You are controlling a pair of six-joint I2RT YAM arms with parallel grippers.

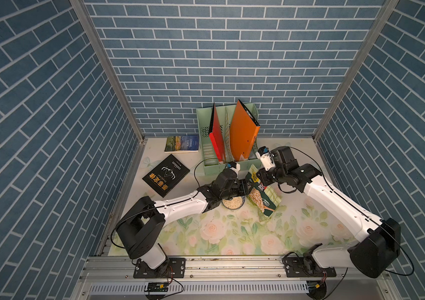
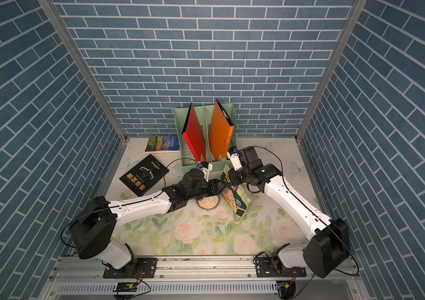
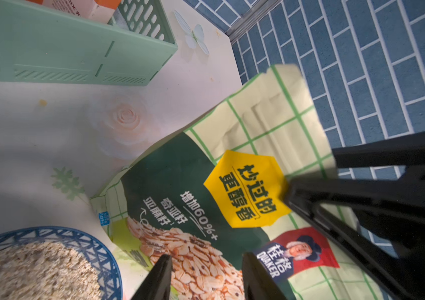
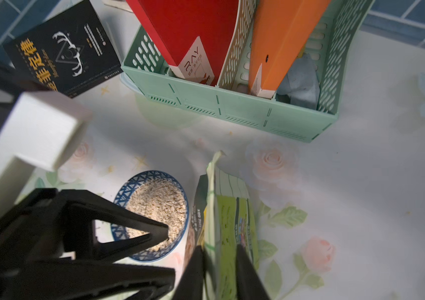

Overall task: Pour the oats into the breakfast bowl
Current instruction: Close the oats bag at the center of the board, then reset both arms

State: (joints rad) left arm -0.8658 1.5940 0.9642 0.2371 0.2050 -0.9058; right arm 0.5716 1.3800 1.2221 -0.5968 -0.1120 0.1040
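The table has a floral-print surface. A green file rack stands on it against the rear wall. In both top views, a blue book lies flat just left of the rack. A black book lies flat to the rack's front left. The breakfast bowl stands in front of the rack, apart from it. The oat pouch is also in front of the rack; whether its base touches the table cannot be determined.

Right pincer grips pouch beside oat-filled bowl.

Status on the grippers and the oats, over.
Left gripper open, above the bowl. Right gripper shut on the pouch top. Oats fill the bowl, pouch beside it.
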